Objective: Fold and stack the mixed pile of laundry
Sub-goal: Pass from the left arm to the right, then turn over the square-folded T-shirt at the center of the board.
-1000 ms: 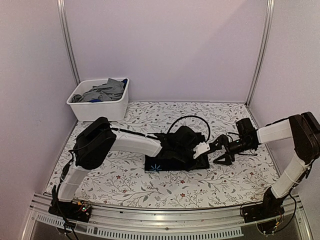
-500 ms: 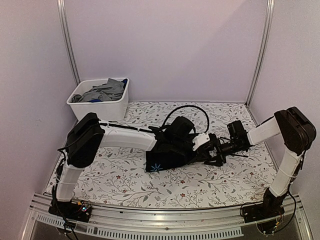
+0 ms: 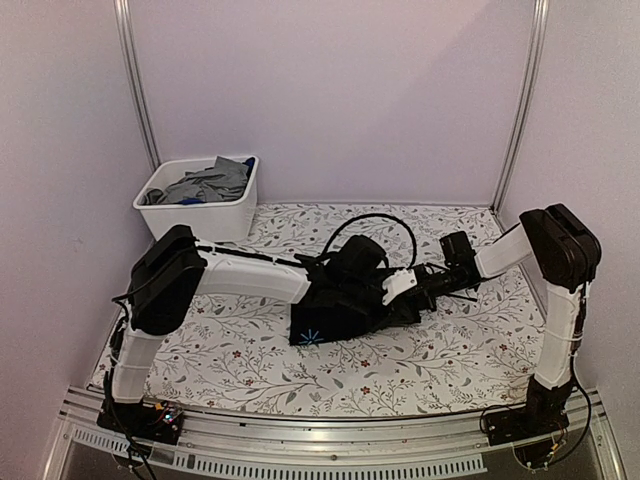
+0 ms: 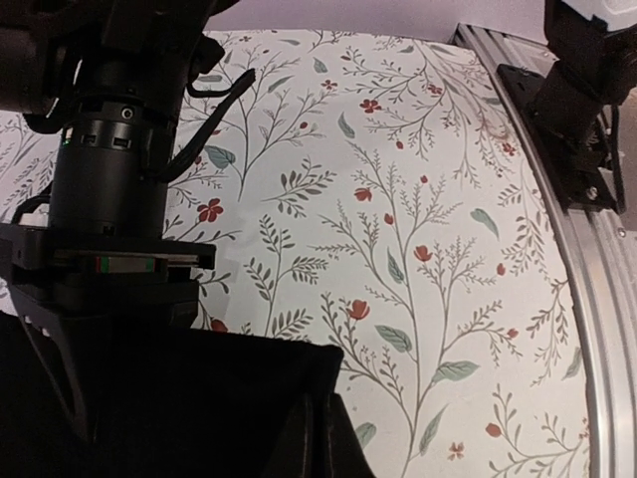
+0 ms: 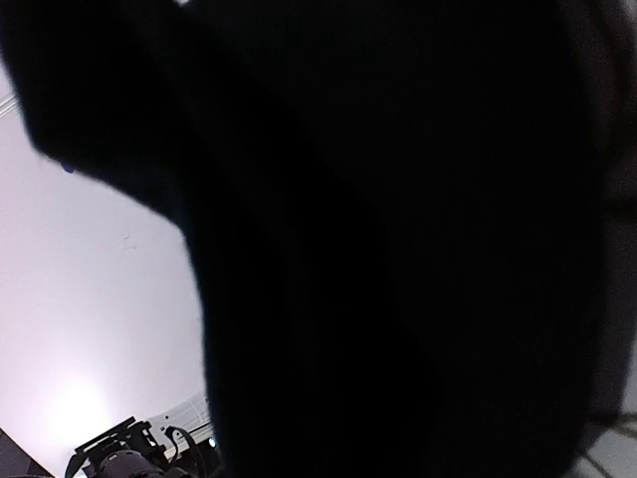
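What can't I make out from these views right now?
Right claw jaws: the right wrist view is filled by the black shirt; in the left wrist view cloth covers its tips; from above it is too small.
Left claw grip: dark cloth against dark fingers, left wrist view.
Lower clothes in the bin: top view, the grey shirt covers them.

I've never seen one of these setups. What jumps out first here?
A black T-shirt lies bunched mid-table on the flowered cloth, with the left arm and right arm both meeting at it. At the back left, a white bin holds grey clothes.
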`<state>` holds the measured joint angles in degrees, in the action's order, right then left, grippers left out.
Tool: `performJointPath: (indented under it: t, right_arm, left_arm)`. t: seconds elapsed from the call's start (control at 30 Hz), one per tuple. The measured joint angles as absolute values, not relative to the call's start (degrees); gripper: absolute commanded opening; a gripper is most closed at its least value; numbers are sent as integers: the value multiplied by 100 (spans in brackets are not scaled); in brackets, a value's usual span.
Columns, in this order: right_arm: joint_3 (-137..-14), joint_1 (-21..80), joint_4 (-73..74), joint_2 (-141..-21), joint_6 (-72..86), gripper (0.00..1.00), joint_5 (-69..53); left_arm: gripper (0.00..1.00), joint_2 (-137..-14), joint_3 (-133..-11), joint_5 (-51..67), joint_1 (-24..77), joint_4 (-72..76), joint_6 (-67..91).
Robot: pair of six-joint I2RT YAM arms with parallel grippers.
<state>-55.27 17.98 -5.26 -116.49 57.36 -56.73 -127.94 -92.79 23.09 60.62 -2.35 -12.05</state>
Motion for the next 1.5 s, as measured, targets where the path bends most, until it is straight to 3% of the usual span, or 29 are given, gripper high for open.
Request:
performJointPath:
  t: [0.07, 0.17, 0.23, 0.37, 0.67, 0.97, 1.5]
  right_arm:
    - [-5634, 1800, -508, -11725, 5673, 1, -5651]
    - [-5760, 1802, -314, -11749, 5540, 0, -5551]
    - [-5942, 1802, 73, -11749, 5360, 0, -5395]
    - [-6414, 1796, 1079, -11688, 4755, 0, -5074]
    - [-6801, 1330, 3415, -10921, 3242, 0, -4152]
    - [-7883, 454, 5540, -10383, 1682, 0, -2421]
    - [-9769, -672, 6928, -10171, 499, 0, 1929]
  left_arm:
    - [9, -12794, -9277, 2292, 6062, -231, -1208]
    - [34, -12748, -9201, 2241, 6058, -97, -1144]
    - [56, -12619, -9085, 2193, 6055, -73, -1055]
    - [79, -12226, -8879, 1986, 6005, -69, -814]
    - [85, -11253, -8348, 1756, 5321, -121, -161]
    - [88, -11135, -8029, 1647, 4947, -443, 97]
    - [92, -10709, -7664, 1282, 4567, -1212, 272]
